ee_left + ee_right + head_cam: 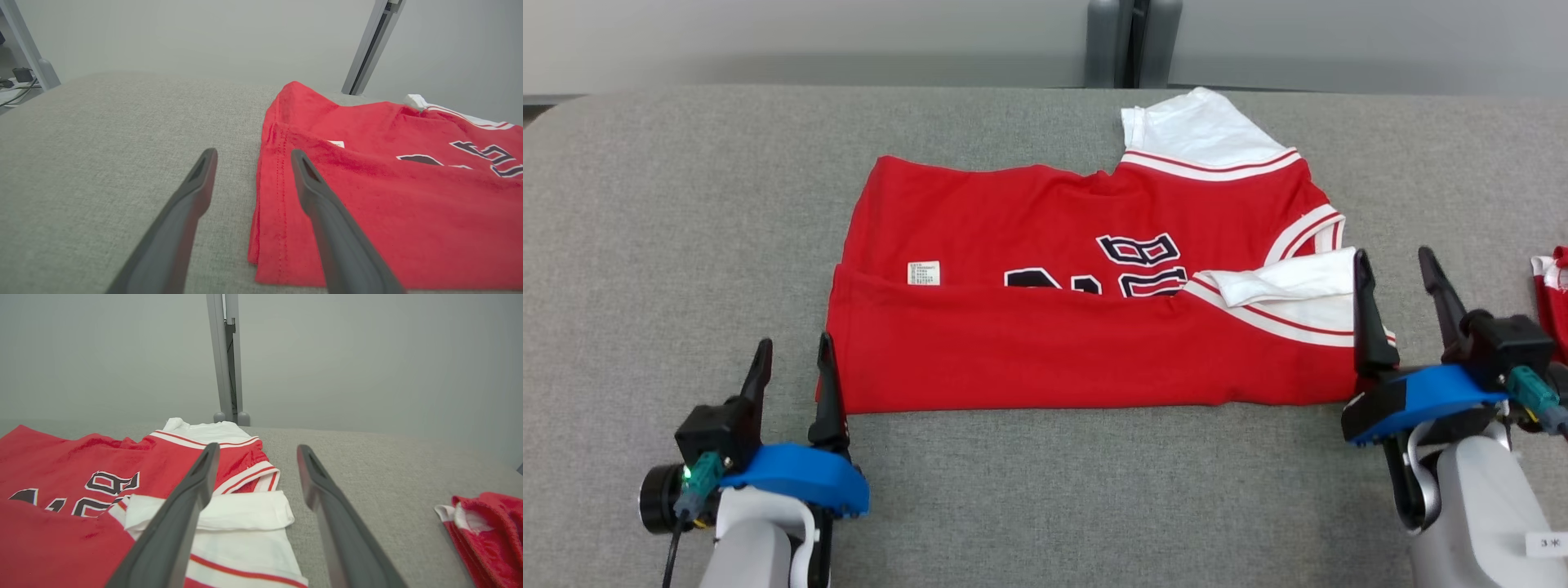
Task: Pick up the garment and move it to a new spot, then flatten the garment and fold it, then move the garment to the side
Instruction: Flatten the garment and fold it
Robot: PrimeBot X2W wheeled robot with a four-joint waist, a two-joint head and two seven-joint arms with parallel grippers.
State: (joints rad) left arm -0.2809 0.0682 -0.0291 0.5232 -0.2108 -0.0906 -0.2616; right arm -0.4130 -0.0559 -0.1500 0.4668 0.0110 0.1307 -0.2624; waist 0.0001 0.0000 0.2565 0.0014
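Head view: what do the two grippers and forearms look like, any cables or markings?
Both the left gripper and right gripper have two long dark tapered fingers on a black block, a curved blue bracket and a pale grey forearm. Each carries a green connector with a cable; the left's shows a light. The right forearm bears a white label.

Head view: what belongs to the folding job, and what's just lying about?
Job: red jersey, half folded on the grey table; left gripper and right gripper, both open at its near corners.
Lying about: second red-and-white garment at the table's right edge; grey post behind.
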